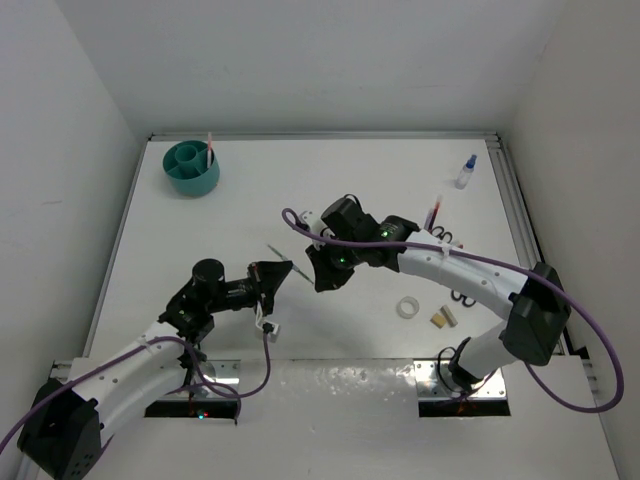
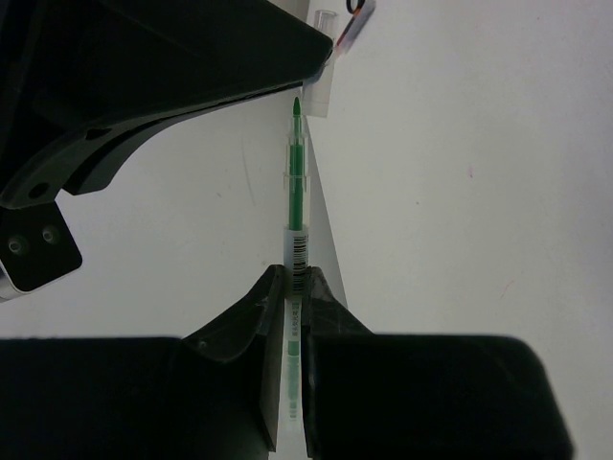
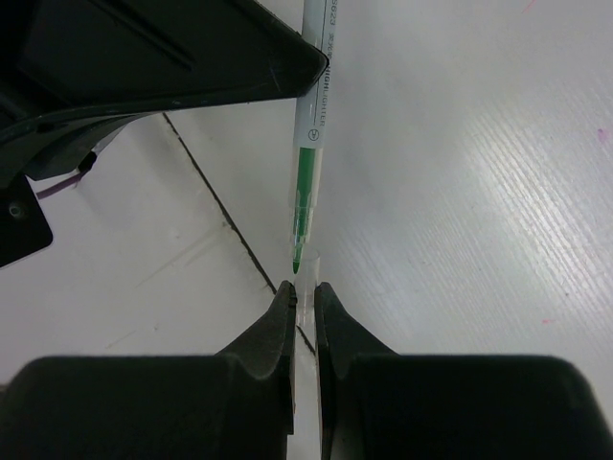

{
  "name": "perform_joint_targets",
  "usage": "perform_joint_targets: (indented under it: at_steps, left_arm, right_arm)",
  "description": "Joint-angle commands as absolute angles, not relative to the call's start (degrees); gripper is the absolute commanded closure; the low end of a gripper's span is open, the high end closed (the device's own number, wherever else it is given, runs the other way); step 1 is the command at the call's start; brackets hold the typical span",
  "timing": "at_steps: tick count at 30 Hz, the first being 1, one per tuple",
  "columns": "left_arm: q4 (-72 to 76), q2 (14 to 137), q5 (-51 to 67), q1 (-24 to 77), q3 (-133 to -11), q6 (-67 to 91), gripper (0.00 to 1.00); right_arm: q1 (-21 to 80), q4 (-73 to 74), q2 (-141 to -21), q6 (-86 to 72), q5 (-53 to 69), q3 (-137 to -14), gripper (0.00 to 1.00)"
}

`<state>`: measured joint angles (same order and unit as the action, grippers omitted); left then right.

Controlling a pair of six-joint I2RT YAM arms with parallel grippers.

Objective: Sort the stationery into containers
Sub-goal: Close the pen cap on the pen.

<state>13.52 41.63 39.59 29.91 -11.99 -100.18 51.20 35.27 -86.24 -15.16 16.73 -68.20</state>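
The left tool (image 2: 296, 283) is pressed together on a thin green pen with a clear barrel and a barcode label (image 2: 297, 196), pinching it at the labelled part so that the pointed green tip sticks out past the fingers. In the top view this pen sits at the middle of the white desk (image 1: 350, 190), held well above it between the two arms. The right tool (image 3: 305, 292) faces it from 3 o'clock. Its fingers are squeezed nearly shut with only a sliver between them, and the pen's tip lies right at their ends. Whether they pinch anything is impossible to tell.

A round teal plastic pot with inner dividers (image 1: 190, 170) stands at 11 o'clock with a thin red pen (image 1: 210, 149) upright in it. A small clear bottle with a blue cap (image 1: 466, 172) stands at 2 o'clock. A white tape ring (image 1: 407, 308) lies at 4 o'clock, with tan eraser-like blocks (image 1: 443, 318) just beside it.
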Motion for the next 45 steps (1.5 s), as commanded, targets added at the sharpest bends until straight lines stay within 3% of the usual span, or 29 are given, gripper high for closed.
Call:
perform_joint_targets:
  at_steps: [1,45]
  left_arm:
    - [13.9,41.3,42.3,30.2,-13.1,-101.1,1.00]
    - [12.9,41.0,40.3,28.6,-14.2,-100.8,1.00]
  right_arm:
    - [51.6,32.8,-86.0,-15.2,17.2,-70.9,1.00]
    - [52.1,35.6,-84.1,-14.5,16.0,-68.5,1.00]
